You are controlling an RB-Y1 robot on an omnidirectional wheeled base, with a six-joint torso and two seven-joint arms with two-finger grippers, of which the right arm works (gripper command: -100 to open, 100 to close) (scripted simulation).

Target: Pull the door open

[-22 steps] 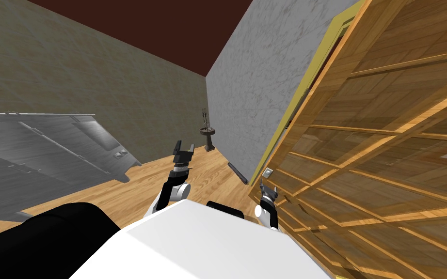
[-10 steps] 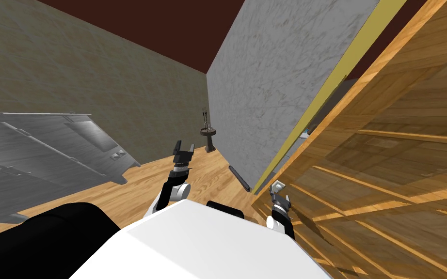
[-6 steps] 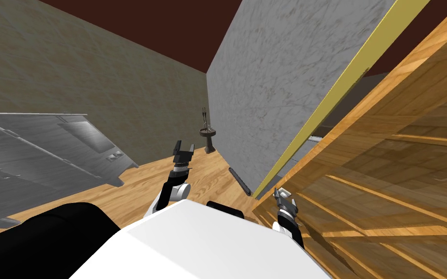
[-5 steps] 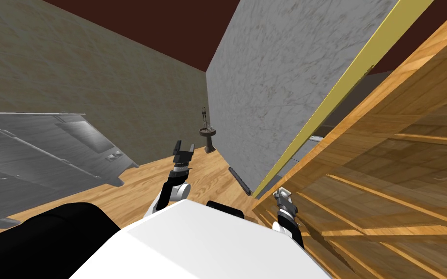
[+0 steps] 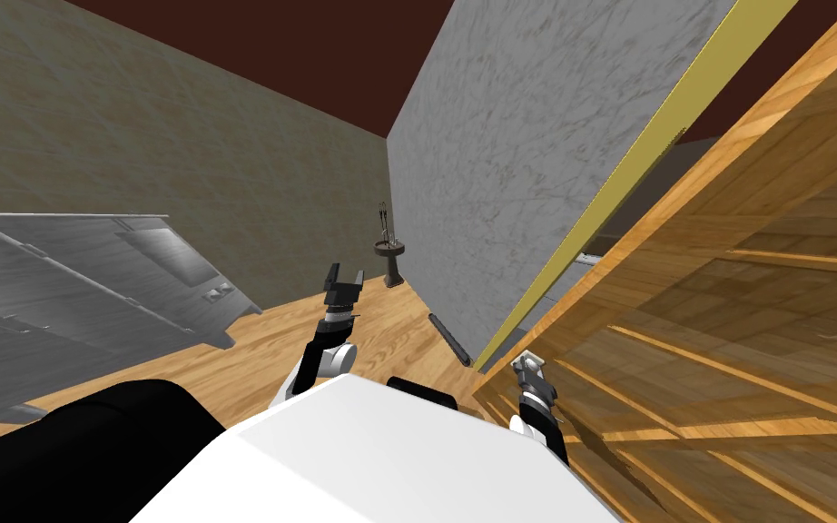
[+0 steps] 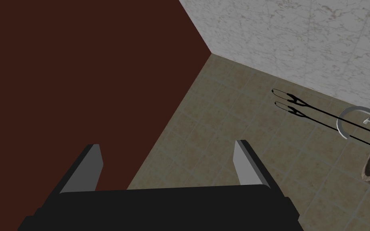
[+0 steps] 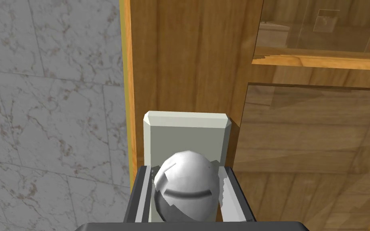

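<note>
Right hand (image 7: 185, 176) clamps the knob (image 7: 185, 194) of the ajar door (image 5: 725, 300); the smooth knob could slip its fingers (image 7: 143, 196) if the pull strays off-arc.

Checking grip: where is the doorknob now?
In the right wrist view, the rounded silver knob sits between the right hand's fingers, at the wooden door's edge.

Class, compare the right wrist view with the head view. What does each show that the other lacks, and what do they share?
Right wrist view: the round silver knob up close, its pale backplate behind it, and fingers pressing the knob's sides. Head view: the left gripper, open, above the wooden floor; a grey cabinet; a dark pedestal stand. Both: the right gripper, the wooden door, the marble wall.
</note>
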